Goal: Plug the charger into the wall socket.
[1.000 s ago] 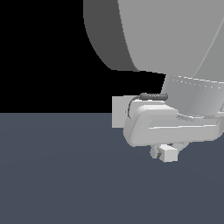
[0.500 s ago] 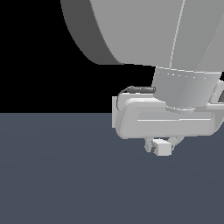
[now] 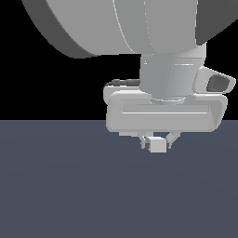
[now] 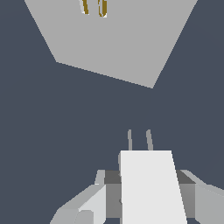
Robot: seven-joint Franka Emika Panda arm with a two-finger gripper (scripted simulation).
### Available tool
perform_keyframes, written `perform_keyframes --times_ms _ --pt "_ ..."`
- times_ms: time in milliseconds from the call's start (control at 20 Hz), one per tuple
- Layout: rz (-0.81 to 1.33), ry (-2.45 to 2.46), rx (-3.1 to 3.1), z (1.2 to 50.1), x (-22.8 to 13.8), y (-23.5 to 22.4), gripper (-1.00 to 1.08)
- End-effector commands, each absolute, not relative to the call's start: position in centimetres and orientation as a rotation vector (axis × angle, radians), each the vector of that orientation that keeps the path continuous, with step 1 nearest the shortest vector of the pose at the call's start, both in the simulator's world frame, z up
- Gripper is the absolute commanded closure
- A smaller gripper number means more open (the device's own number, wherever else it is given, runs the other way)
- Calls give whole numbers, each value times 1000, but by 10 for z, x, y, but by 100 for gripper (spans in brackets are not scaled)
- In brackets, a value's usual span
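- Charger sitting clenched between the tool's fingers, gripped at both flanks, presumably to keep the block from twisting.
- Pointing two thin prongs forward, away from the tool, seemingly readied for insertion.
- Hanging above the dark desk, apart from everything in the exterior view.
- Facing the wall socket well ahead, gap not yet closed.
- Showing two yellowish holes off-line from the prongs, probably needing sideways correction before pushing in.
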State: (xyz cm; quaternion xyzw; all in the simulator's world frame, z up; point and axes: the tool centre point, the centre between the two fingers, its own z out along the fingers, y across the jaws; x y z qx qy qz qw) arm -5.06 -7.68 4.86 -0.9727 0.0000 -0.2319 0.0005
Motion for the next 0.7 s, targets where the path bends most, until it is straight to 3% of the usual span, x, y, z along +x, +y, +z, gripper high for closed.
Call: perform_keyframes --times_ms 0,650 --pt "-733 60 -3061 55 -49 -70 108" --pt "-741 280 -3078 77 -39 -47 108"
